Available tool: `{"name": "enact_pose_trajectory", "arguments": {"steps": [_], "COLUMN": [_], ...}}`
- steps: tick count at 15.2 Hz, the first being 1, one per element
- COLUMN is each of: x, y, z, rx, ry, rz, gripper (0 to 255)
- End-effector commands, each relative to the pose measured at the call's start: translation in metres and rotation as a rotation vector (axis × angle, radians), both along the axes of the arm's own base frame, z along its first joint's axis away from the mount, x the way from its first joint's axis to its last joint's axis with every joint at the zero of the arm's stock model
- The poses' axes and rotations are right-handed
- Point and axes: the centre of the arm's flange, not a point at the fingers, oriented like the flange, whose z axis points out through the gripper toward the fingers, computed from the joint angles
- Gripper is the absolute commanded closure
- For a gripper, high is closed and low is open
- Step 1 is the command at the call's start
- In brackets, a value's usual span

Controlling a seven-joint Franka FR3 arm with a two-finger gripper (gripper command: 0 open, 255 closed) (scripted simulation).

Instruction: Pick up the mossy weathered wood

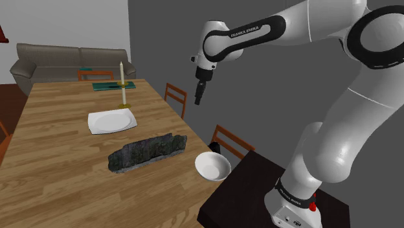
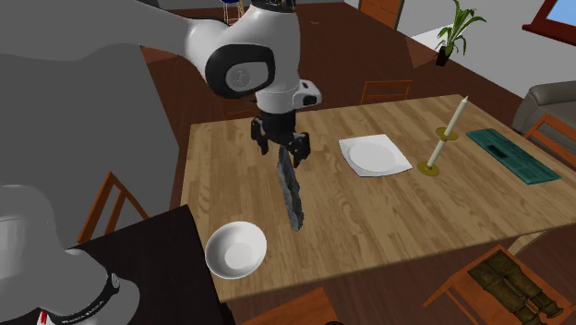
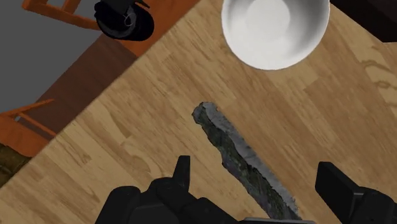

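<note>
Grained wooden table (image 1: 58,168), long rough mossy wood (image 1: 147,153), smooth white bowl (image 1: 212,166)

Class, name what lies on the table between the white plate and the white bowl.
The mossy weathered wood lies between the plate and the bowl, on the wooden table; the shoulder view shows it.

Home, probably dining-living area: wooden dining table (image 1: 65,110), chairs (image 1: 175,94), sofa (image 1: 58,58), candle (image 1: 122,78), plate (image 1: 111,120), potted plant (image 2: 454,32).
</note>
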Motion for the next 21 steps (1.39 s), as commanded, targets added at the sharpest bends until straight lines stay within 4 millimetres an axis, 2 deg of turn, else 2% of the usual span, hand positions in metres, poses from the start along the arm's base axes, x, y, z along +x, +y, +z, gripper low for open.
{"name": "enact_pose_trajectory", "arguments": {"steps": [1,11,21], "x": [0.019,0.102,0.158], "y": [0.013,0.080,0.169], "z": [-0.019,-0.104,-0.191], "rx": [0.004,0.026,0.047], "ry": [0.011,0.063,0.115], "rz": [0.058,0.335,0.612], "gripper": [0,0,0]}}
